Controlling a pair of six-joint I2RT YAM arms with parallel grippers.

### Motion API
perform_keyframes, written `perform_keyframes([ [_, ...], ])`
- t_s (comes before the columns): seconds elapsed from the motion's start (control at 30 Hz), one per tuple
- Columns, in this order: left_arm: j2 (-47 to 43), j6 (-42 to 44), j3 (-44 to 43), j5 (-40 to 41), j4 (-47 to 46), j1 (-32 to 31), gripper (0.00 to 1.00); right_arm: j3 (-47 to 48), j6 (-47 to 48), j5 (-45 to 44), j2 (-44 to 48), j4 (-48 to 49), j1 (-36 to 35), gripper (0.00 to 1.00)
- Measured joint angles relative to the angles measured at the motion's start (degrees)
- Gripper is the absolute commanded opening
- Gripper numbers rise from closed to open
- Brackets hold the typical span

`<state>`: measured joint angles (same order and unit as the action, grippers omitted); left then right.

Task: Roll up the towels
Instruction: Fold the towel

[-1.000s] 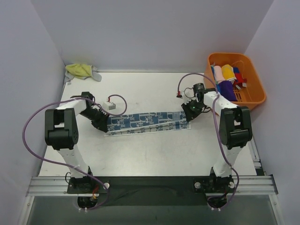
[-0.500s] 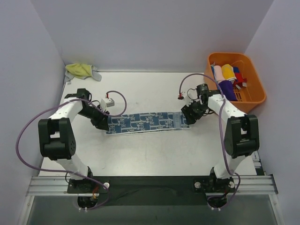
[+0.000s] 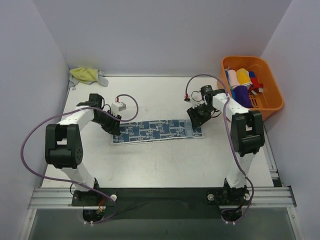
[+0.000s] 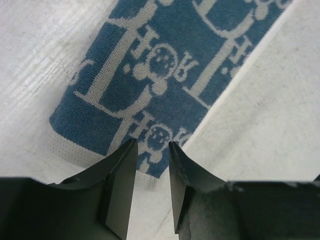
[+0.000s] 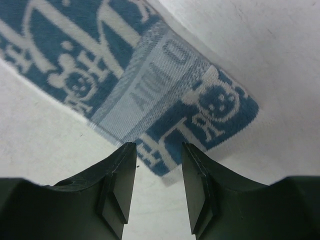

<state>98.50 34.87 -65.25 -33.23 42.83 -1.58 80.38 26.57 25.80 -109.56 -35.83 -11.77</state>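
The blue-and-white patterned towel (image 3: 157, 131) lies flat on the white table as a long folded strip. My left gripper (image 3: 114, 127) hovers at its left end, open, with the towel's white-edged end (image 4: 155, 75) just beyond the tips (image 4: 151, 147) and nothing between the fingers. At the right end, my right gripper (image 3: 195, 118) is also open; its tips (image 5: 159, 150) stand over the towel's corner (image 5: 150, 85) without gripping it. The pale yellow-green towel (image 3: 86, 75) lies crumpled in the back left corner, away from both arms.
An orange plastic basket (image 3: 270, 82) with several rolled cloths stands at the back right, close to the right arm. Purple cables loop off both arms over the table. Walls close in the left, back and right sides.
Both grippers were shut on the ends of the blue towel a second ago; they have since opened and let go. The strip now lies flat, and both grippers have drawn slightly back.
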Motion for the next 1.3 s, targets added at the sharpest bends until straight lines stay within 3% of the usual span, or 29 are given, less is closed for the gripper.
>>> perform_keyframes([
  [0.3, 3.69, -8.37, 3.45, 6.29, -7.21, -1.46, 0.31, 8.81, -7.19, -9.11, -11.10, 0.11, -0.63, 0.39],
  [0.5, 1.49, -9.03, 5.64, 5.60, -8.48, -1.88, 0.43, 9.97, -10.21, -10.19, -11.54, 0.37, -0.66, 0.42],
  [0.73, -4.39, -11.96, 7.67, 3.43, -8.81, -3.58, 0.42, 8.41, -14.47, -6.75, -5.84, 1.05, 0.17, 0.21],
  [0.9, -5.09, -20.15, 5.90, -0.68, -15.17, -4.33, 0.37, 13.38, -18.88, -1.92, -5.25, 1.88, -0.87, 0.17],
  [1.07, 1.14, -27.23, 1.01, -1.79, -20.83, -4.63, 0.32, 17.33, -21.79, 0.31, -8.74, 2.67, -3.13, 0.11],
  [1.3, 6.10, -30.08, 0.61, 0.57, -22.40, -4.42, 0.27, 17.88, -23.17, -1.55, -17.90, 2.99, -3.37, 0.11],
])
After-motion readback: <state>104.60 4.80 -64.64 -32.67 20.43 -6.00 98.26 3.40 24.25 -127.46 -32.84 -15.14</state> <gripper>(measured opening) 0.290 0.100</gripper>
